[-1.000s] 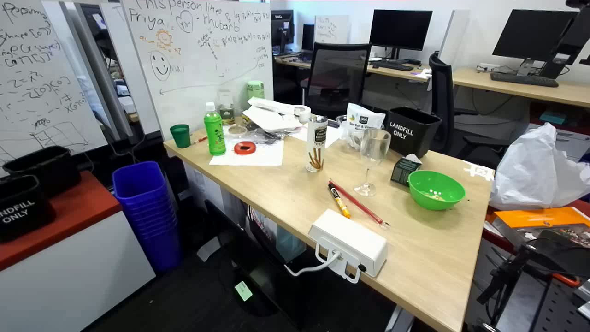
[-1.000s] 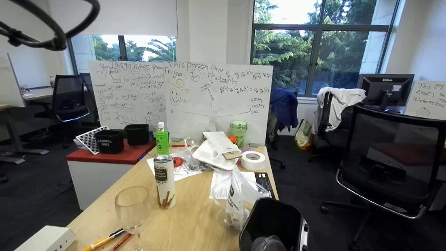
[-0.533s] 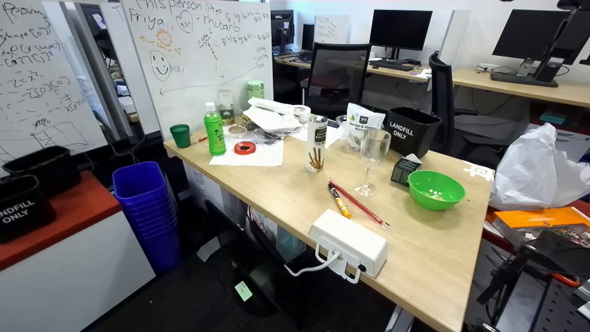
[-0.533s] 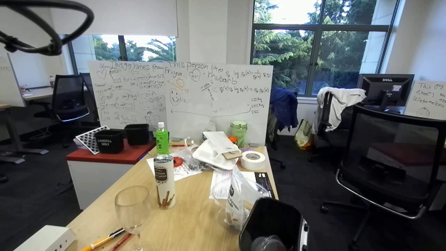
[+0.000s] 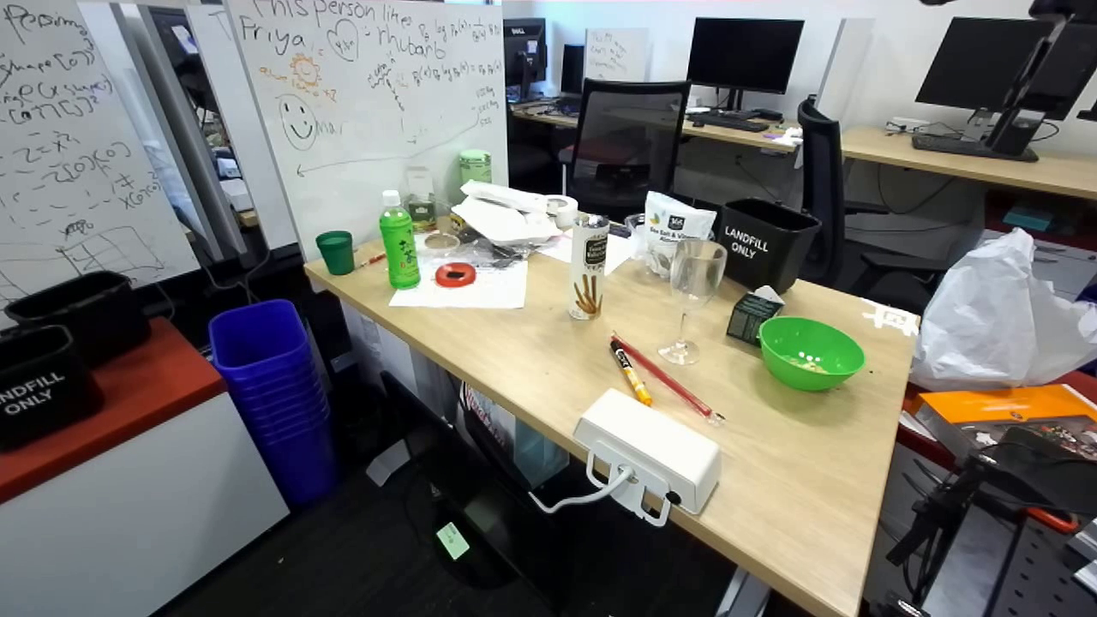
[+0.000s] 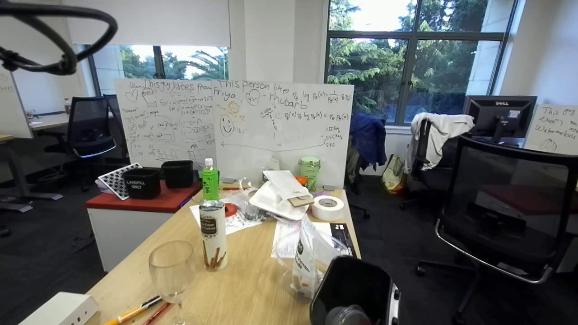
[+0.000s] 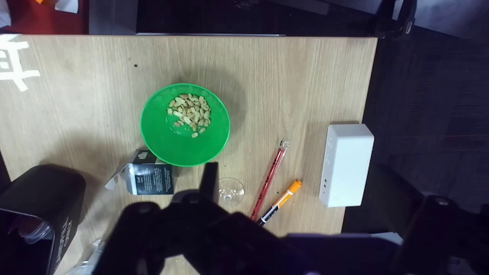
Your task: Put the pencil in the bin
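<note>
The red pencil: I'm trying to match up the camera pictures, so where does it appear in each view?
In an exterior view: the red pencil lies a little right of and below the center.
In an exterior view: the red pencil shows at the bottom edge, left of center, partly cut off.
In the wrist view: the red pencil lies slightly right of and below the center.
Shared landmark: the white power strip, respectively below, left and right of it.

The gripper (image 7: pixel 298 172) is coloured black, with blurred, rounded joints (image 7: pixel 142 215); in an exterior view a thick black cable (image 6: pixel 67 59) is bent into loops.
</note>
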Robot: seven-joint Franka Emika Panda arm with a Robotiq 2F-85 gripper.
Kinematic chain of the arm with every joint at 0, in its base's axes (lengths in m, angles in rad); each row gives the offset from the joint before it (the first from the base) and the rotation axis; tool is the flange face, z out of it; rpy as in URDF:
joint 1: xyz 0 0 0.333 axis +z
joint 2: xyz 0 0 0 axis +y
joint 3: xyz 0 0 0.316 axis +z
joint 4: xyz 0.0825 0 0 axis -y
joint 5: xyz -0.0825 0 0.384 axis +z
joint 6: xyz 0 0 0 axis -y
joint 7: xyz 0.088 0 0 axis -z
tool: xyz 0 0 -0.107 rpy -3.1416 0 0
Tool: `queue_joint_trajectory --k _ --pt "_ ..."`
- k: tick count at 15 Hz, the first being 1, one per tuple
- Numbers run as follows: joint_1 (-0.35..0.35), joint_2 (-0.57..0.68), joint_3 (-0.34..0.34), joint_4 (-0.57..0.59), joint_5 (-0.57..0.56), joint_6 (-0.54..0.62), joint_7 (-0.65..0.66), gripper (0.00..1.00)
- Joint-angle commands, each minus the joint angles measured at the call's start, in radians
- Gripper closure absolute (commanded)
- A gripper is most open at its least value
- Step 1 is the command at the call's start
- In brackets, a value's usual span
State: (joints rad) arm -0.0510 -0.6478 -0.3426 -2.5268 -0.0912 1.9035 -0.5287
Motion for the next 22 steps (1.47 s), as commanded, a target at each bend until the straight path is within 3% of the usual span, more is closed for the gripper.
queue_joint_trajectory --k 1,8,16,22 --pt "-0.014 0.003 0.012 0.001 0.008 -0.001 -0.007 0.00" --pt "0.015 -0.010 0.042 -0.086 0.023 0.073 -0.004 0.00" --pt "0.091 0.105 0.091 -0.217 0.079 0.375 0.018 0.00" --pt "0.093 0.113 0.114 -0.219 0.077 0.354 0.013 0.00"
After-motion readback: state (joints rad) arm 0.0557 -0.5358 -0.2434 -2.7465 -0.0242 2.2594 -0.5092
